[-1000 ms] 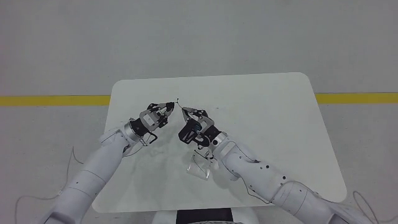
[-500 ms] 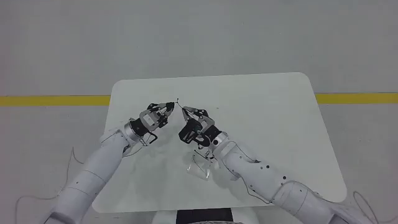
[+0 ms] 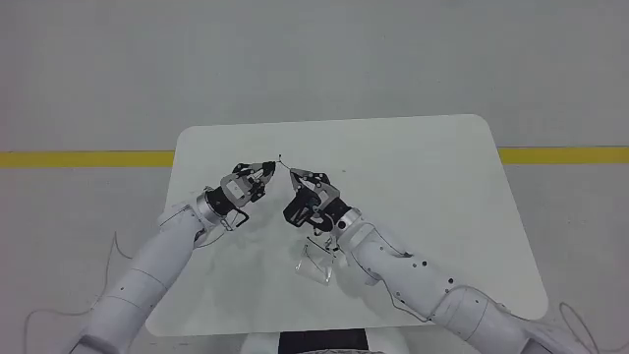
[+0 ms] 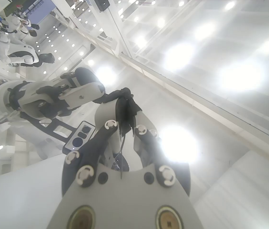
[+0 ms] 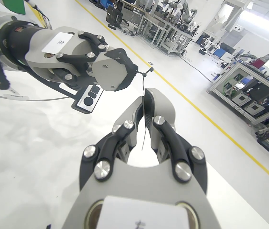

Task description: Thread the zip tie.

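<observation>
Black and thin, the zip tie (image 5: 145,84) is held up in the air between the two claws, above the white table (image 3: 423,157). The right claw (image 5: 144,97) has its two fingers pressed together on the long strap of the tie. A bit of strap sticks out past the fingertips, and the rest hangs down between the fingers toward the wrist.

The little square head of the tie is just past the tip of the left claw (image 5: 131,72). The left claw's fingers, wrapped in black pads, are squeezed shut. It looks like they pinch the tie right by its head, but the pads hide the exact spot. In the left wrist view a thin black strip runs down from those closed fingertips.

From above, the left claw (image 3: 263,172) and the right claw (image 3: 300,179) point at each other. Their tips are very near each other but not touching. They are over the far part of the table, left of the middle.

A small see-through plastic stand (image 3: 316,262) sits on the table, close beside the right arm.
</observation>
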Tool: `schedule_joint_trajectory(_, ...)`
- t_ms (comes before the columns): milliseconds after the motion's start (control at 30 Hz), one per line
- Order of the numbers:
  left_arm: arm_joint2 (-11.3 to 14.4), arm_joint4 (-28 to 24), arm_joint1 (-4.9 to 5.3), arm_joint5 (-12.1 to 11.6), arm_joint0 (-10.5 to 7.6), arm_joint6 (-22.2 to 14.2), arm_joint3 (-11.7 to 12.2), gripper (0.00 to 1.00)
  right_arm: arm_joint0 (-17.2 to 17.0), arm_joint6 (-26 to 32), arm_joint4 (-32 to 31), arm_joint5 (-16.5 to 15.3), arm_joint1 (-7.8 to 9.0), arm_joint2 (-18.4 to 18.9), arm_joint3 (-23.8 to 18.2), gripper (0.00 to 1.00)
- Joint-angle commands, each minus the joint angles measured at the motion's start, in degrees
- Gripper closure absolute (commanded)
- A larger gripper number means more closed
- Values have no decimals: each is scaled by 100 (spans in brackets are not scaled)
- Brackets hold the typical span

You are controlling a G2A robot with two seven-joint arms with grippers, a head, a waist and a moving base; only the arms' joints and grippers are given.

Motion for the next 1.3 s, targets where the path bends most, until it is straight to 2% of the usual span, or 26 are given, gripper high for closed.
schedule_joint_trajectory(0, 0, 0, 0, 0, 0, 0, 0, 100, -5, -4, 0, -6, 4, 8, 0, 100)
schedule_joint_trajectory(133, 0, 0, 0, 0, 0, 0, 0, 100, -116, 18, 36, -37, -6, 117, -45, 100)
schedule_joint_trajectory(500, 0, 0, 0, 0, 0, 0, 0, 100, -381, -447, 331, -429, -65, 478, -37, 100)
schedule_joint_trajectory(967, 0, 0, 0, 0, 0, 0, 0, 100, -645, -505, 303, -573, -131, 831, -39, 100)
schedule_joint_trajectory(1067, 0, 0, 0, 0, 0, 0, 0, 100, -701, -415, 237, -502, -143, 895, -48, 100)
schedule_joint_trajectory(1100, 0, 0, 0, 0, 0, 0, 0, 100, -735, -367, 192, -459, -147, 918, -78, 78)
schedule_joint_trajectory(1133, 0, 0, 0, 0, 0, 0, 0, 100, -757, -331, 159, -448, -149, 938, -95, 66)
schedule_joint_trajectory(1167, 0, 0, 0, 0, 0, 0, 0, 100, -782, -288, 123, -410, -149, 969, -108, 0)
schedule_joint_trajectory(1267, 0, 0, 0, 0, 0, 0, 0, 100, -903, -208, 66, -326, -137, 1110, -155, 0)
